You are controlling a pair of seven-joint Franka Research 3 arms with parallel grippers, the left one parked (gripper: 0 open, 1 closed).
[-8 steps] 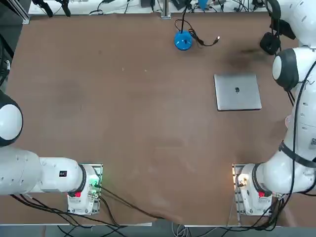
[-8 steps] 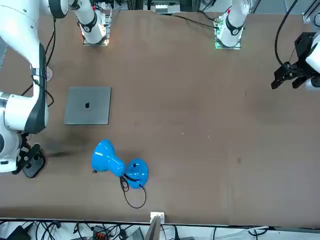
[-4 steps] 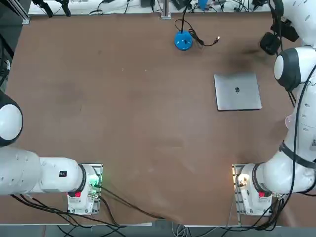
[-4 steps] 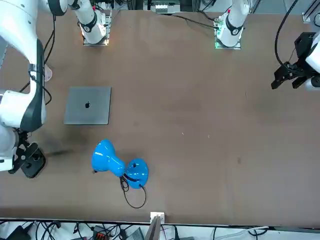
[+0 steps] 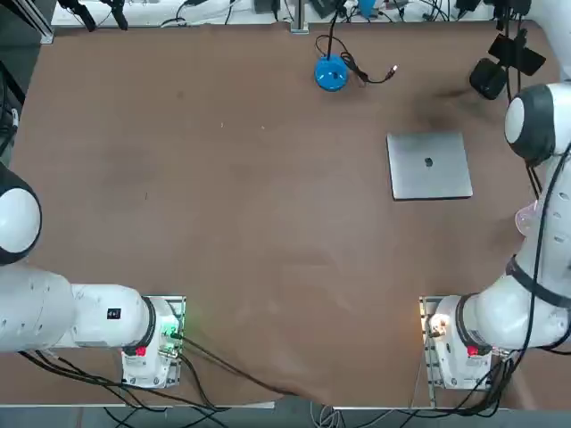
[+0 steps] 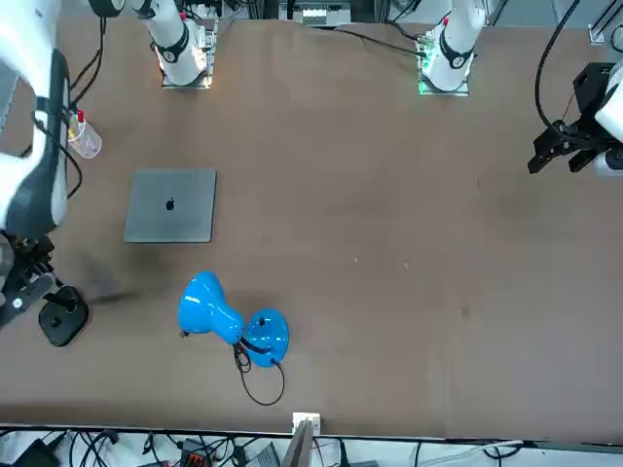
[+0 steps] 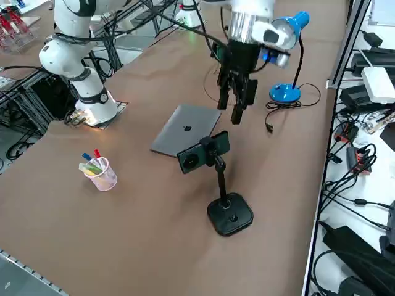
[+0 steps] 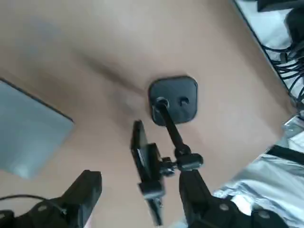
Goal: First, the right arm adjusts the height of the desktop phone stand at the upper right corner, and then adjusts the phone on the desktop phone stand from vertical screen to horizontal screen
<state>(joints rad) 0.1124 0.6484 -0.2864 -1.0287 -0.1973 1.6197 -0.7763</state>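
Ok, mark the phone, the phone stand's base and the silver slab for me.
phone (image 7: 202,153): right side view, middle of its black face in the clamp.
desktop phone stand (image 7: 230,214): right side view, top of its dark base.
silver slab (image 5: 429,165): top view, centre of its lid, by the logo.

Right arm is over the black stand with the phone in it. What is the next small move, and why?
Probably lift the right gripper straight up and clear. Its fingers stand open and touch nothing, and the small black rectangular phone already sits landscape in the clamp of the black square-based pole stand, so nothing seems left to turn.
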